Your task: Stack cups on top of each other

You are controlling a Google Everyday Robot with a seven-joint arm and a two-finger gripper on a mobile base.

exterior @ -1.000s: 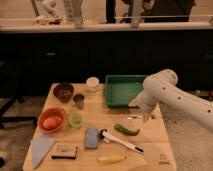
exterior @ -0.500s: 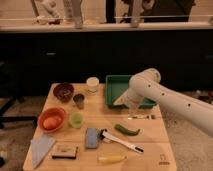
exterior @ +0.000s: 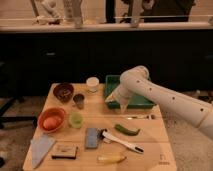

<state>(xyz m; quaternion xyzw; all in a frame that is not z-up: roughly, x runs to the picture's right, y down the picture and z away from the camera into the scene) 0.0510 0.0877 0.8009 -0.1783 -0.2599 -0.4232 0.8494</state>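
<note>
A dark grey-brown cup (exterior: 79,101) stands upright on the wooden table (exterior: 155,140), left of centre. A pale translucent green cup (exterior: 75,119) stands just in front of it, apart from it. My gripper (exterior: 111,98) hangs over the left edge of the green tray (exterior: 131,101), to the right of both cups and above the table. It holds nothing that I can see.
A dark red-brown bowl (exterior: 63,91) and a white cup (exterior: 92,83) stand at the back left. An orange bowl (exterior: 51,120) sits at the left. A cloth (exterior: 40,148), sponge (exterior: 92,138), brush (exterior: 121,141), green pepper (exterior: 128,130) and banana (exterior: 112,158) lie in front.
My arm has swung left, from the table's right side to over the tray's left edge, closer to the cups. The cups have not moved.
</note>
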